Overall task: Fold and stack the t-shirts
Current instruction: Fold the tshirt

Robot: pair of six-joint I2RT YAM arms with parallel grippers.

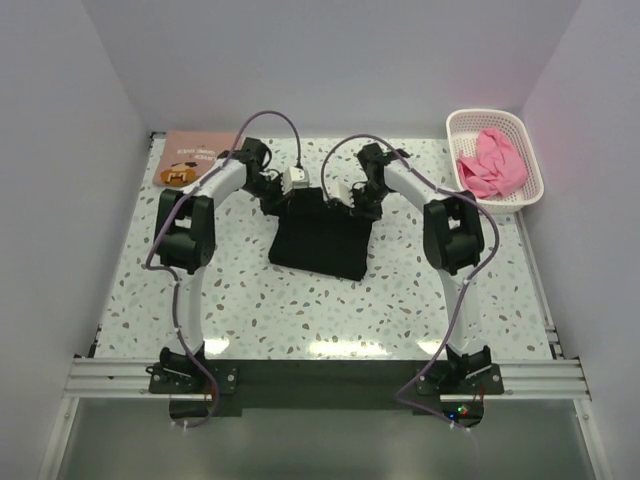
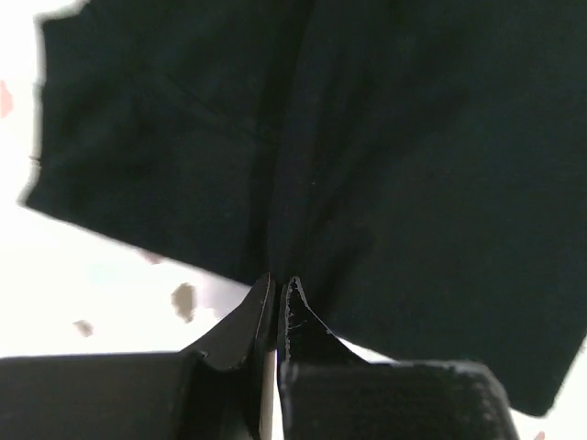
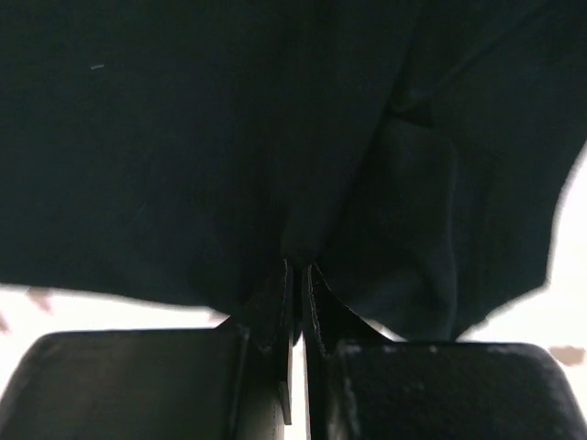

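Folding black t-shirt (image 1: 320, 240): mid-desk (image 1: 250, 300), far edge held at both corners.
Left fingers (image 2: 260, 312): pinched shut on the cloth.
Right fingers (image 3: 321, 302): clamped shut on it too.
Advice: move both corners together, level, edge taut.

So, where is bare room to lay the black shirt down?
Bare table: the near strip between the black shirt and the arm bases; also right of the right arm, nearer than the basket. Crowded: centre, around the held shirt.
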